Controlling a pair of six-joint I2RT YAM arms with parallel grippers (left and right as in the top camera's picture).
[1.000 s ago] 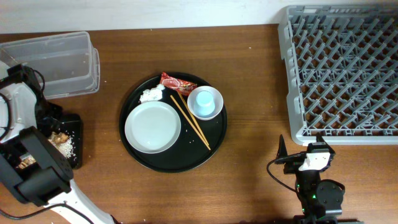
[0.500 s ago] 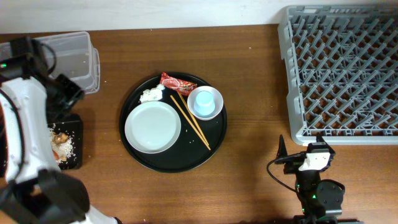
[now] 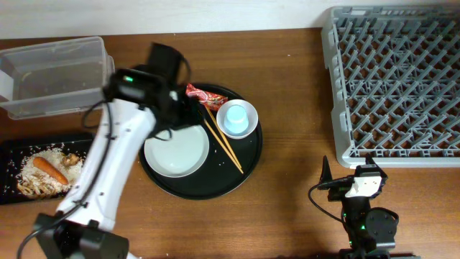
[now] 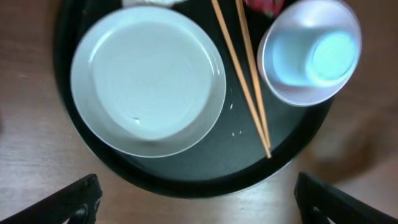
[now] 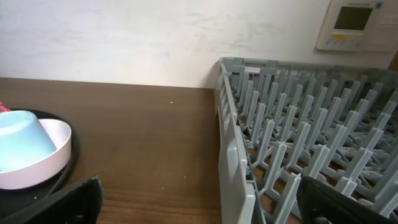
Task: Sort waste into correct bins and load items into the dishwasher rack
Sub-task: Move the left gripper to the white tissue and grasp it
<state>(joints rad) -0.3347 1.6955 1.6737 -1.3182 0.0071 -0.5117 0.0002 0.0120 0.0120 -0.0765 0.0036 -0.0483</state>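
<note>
My left gripper (image 4: 199, 202) hangs open above the round black tray (image 4: 186, 180), nothing between its fingers. Below it lie the white plate (image 4: 146, 84), two wooden chopsticks (image 4: 245, 87) and the light-blue cup (image 4: 311, 53). In the overhead view the left arm (image 3: 136, 90) reaches over the tray's upper left and hides the tissue there. The red wrapper (image 3: 205, 95) lies at the tray's top. The carrot (image 3: 52, 170) and rice (image 3: 29, 180) lie in the black tray bin (image 3: 11, 147). My right gripper (image 5: 205, 205) is open and empty beside the grey rack (image 3: 395, 79).
The clear tub (image 3: 57, 75) stands at the far left, behind the black bin. The rack's near wall (image 5: 233, 149) rises just right of my right gripper's line. Bare wood lies between the round tray and the rack.
The left arm has swung from the bins at the far left over to the round tray, and its gripper has opened wide. The black bin now shows uncovered, with the carrot. The right arm is still.
</note>
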